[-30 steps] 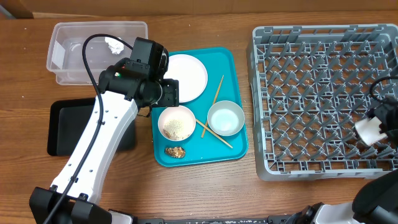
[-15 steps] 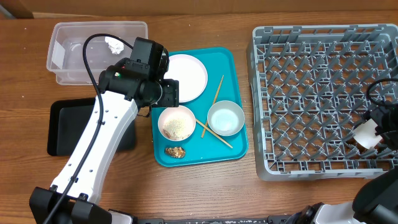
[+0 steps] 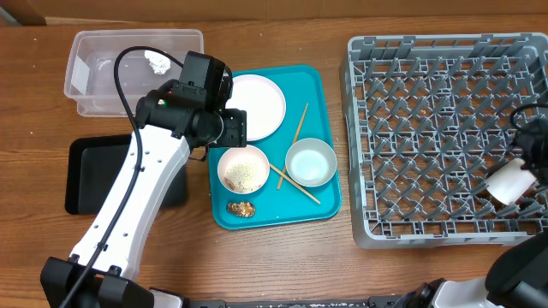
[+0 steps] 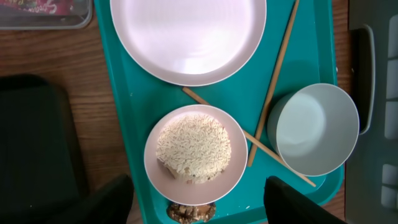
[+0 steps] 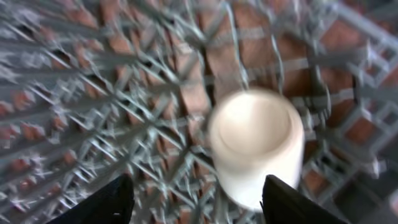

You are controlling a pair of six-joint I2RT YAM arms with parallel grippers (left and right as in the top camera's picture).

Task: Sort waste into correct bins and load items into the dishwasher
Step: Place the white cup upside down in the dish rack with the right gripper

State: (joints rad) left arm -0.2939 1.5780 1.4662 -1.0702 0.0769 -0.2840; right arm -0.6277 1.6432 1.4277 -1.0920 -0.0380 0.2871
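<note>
The right gripper is spread over the rack and holds nothing. The cup sits among the pegs just ahead of its fingertips, off toward one finger. The left gripper, also spread and empty, hovers above the rice bowl on the tray.

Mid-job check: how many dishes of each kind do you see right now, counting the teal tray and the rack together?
plate: 1
bowls: 2, the white bowl and the pale blue bowl
cup: 1
chopsticks: 2
Total: 6
</note>
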